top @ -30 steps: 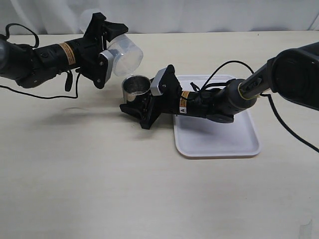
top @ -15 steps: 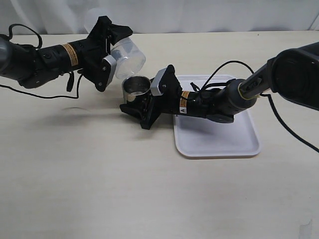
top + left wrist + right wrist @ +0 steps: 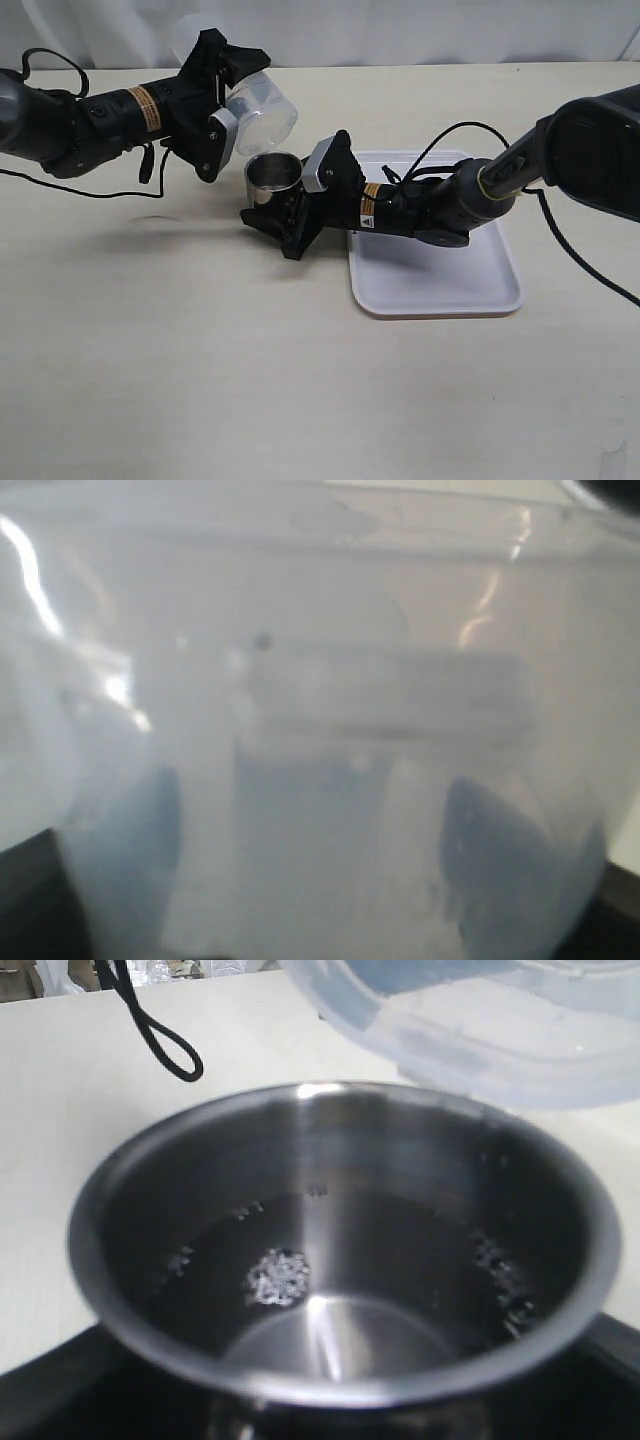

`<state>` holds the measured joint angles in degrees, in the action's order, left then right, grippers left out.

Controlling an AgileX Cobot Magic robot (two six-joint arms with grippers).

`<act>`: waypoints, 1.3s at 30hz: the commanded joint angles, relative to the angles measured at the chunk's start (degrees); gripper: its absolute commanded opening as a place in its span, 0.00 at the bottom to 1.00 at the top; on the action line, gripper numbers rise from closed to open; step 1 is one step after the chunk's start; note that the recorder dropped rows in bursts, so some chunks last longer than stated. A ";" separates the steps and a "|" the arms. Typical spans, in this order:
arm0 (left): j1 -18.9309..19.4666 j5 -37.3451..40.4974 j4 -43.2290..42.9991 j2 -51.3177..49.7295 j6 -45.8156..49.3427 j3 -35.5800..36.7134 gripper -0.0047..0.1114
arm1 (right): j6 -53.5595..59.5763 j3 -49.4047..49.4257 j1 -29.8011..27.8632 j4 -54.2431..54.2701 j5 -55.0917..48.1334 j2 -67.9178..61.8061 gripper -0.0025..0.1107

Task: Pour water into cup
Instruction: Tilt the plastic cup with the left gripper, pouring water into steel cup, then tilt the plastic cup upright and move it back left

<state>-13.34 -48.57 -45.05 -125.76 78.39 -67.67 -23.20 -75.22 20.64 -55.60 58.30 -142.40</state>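
Short brushed-steel cup (image 3: 340, 1260): shallow water (image 3: 300, 1260), few bubbles. Translucent plastic cylinder container (image 3: 262, 103) tilted over its rim. Left jaws clamp container; right jaws clamp cup.

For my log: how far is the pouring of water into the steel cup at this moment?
Done: some water lies in the cup, which the right tool holds. In hand: the left tool tilts the plastic container above it. Left: finishing the pour, righting the container.
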 commanded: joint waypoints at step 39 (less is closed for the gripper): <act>-0.31 -6.76 5.61 0.58 -7.18 -0.44 0.04 | 0.02 -0.08 -0.10 -0.29 -2.03 0.12 0.15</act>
<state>-13.34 -53.13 -41.74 -125.76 74.44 -67.67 -23.20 -75.22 20.64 -55.60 58.30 -142.40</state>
